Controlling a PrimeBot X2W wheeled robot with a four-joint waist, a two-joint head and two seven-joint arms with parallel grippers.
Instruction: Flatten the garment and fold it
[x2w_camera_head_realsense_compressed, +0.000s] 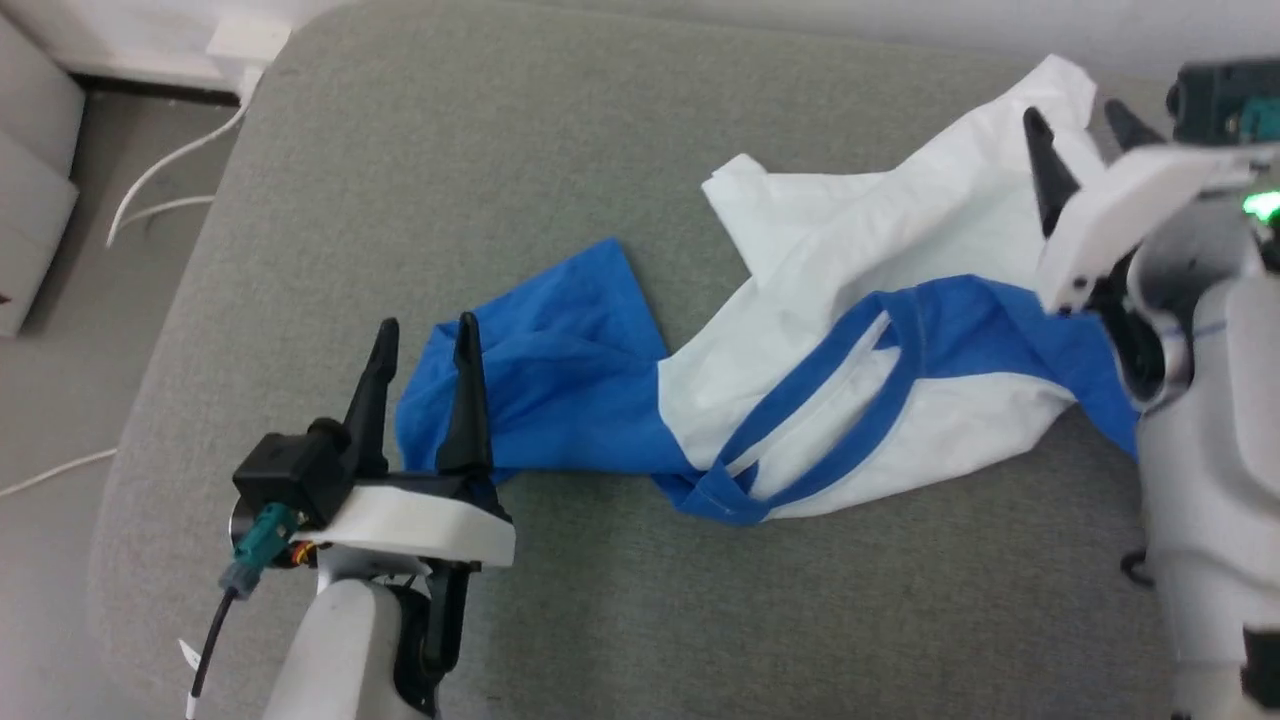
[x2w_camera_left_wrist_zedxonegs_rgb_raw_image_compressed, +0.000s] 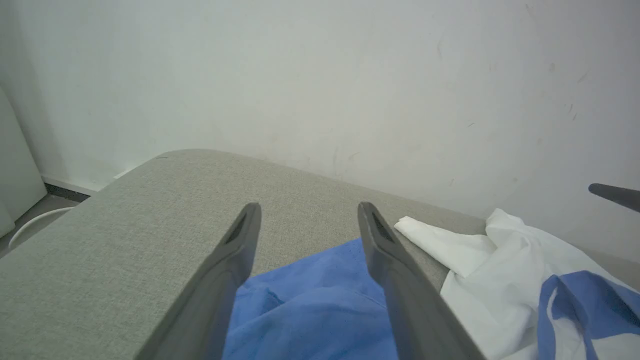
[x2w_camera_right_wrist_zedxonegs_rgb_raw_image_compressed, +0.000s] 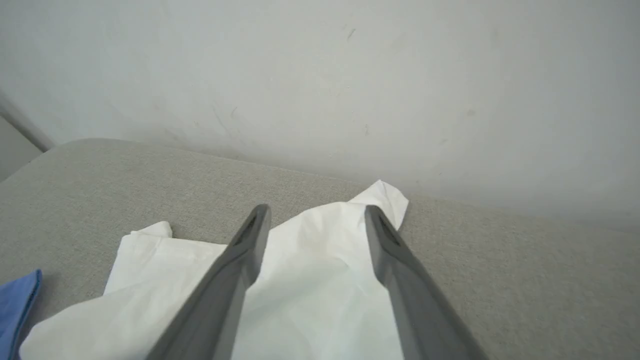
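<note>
Garment (x2w_camera_head_realsense_compressed: 820, 400): lying bunched across the surface (x2w_camera_head_realsense_compressed: 450, 150) middle, reaching toward the back edge; likely behaving soft, light, limp.
Grasp: taking white hem corners seems best.
Left hand (x2w_camera_head_realsense_compressed: 425, 335), right hand (x2w_camera_head_realsense_compressed: 1080, 120): fingers standing apart, gripping nothing.

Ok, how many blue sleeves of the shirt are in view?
2. One blue sleeve lies at the garment's left end, by the left claw; the other sleeve sits at the right end, partly hidden behind the right arm.

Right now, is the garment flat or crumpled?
Crumpled: the garment lies twisted on the grey cushion, one blue sleeve bunched, white body folded over itself.
</note>
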